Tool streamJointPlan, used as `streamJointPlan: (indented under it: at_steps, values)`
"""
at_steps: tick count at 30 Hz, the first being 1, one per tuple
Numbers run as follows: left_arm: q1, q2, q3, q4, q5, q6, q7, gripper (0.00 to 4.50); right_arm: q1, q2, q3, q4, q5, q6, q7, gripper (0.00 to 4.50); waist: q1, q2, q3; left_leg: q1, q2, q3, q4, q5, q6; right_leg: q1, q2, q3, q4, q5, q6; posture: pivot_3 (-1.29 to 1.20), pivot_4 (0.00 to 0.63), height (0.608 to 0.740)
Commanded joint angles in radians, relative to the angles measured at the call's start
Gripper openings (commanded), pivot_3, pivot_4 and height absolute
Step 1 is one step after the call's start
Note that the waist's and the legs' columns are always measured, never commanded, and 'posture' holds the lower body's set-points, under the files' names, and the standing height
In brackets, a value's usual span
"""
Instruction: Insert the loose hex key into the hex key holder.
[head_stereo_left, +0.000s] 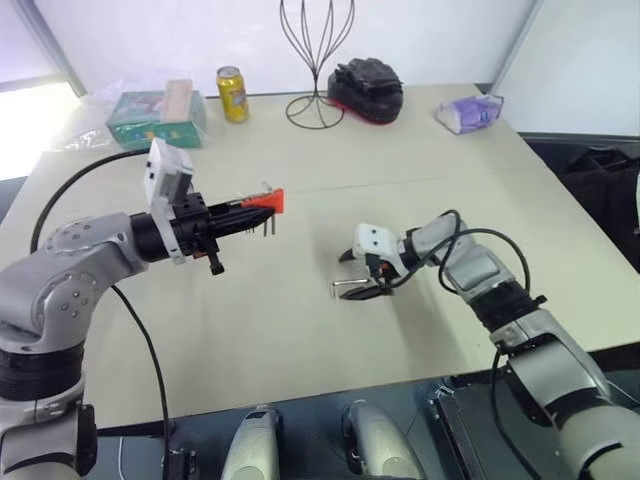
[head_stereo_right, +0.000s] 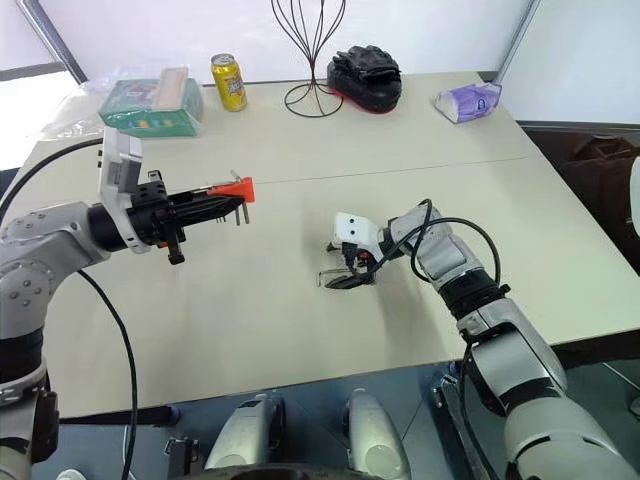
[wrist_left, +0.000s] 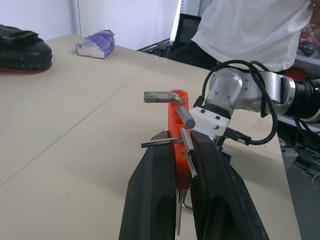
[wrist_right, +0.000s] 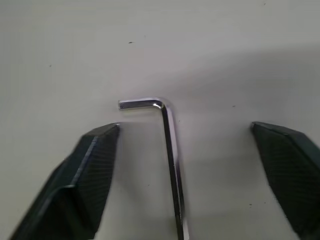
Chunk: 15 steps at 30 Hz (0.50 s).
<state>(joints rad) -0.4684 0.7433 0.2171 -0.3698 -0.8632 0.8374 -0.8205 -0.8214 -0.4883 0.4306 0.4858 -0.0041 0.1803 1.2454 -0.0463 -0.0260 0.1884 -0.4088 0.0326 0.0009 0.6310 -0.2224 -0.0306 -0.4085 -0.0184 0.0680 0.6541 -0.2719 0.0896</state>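
One loose hex key (wrist_right: 170, 150) betw right gripper (wrist_right: 187, 170) fingers.

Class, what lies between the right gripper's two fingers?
The loose hex key lies flat on the table between the fingers, touching neither, as the right wrist view shows.

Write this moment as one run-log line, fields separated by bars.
left end effector: shut on hex key holder, in air | right end effector: open, astride loose hex key | key: flat on table, ungrasped
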Motion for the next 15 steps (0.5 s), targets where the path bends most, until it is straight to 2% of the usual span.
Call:
streamJointPlan:
  at_steps: [1,5,9,12,15]
  values:
    - [0.003,0.011,0.027,-0.039,-0.014,-0.015,0.007,0.0,0.003,0.005,0.004,0.022,-0.042,-0.001,-0.021,2.12,0.001,0.0,0.0,0.0,0.0,0.0,0.0,0.0,0.0,0.0,0.0,0.0,0.0,0.0,0.0,0.0,0.15,0.74]
    - [0.004,0.01,0.026,-0.037,-0.013,-0.017,0.011,0.0,0.015,0.007,0.0,0.005,-0.045,0.011,-0.019,0.21,0.002,0.0,0.0,0.0,0.0,-0.001,0.001,0.0,0.0,0.001,0.0,0.0,0.0,0.0,0.0,0.0,0.15,0.74]
    - [0.004,0.007,0.023,-0.032,-0.01,-0.021,0.016,0.0,0.041,0.009,-0.032,-0.046,-0.04,0.013,-0.07,0.1,0.002,0.0,0.0,0.0,0.0,-0.001,0.001,0.0,0.0,0.001,0.0,0.0,0.0,0.0,0.0,0.0,0.15,0.74]
    - [0.002,-0.001,0.024,-0.025,-0.006,-0.028,0.023,0.0,0.045,0.047,-0.105,-0.065,-0.039,0.024,-0.226,0.1,0.002,0.0,0.0,0.0,0.0,-0.001,0.001,0.0,0.0,0.001,0.0,0.0,0.0,0.0,0.0,0.0,0.15,0.74]
    - [-0.005,-0.013,0.018,-0.013,0.007,-0.039,0.033,0.0,0.038,0.124,-0.254,-0.098,0.009,-0.061,-0.46,0.1,0.001,0.0,0.0,-0.001,0.0,-0.001,0.0,0.0,0.0,0.0,0.001,0.0,0.001,0.0,0.0,0.0,0.15,0.74]
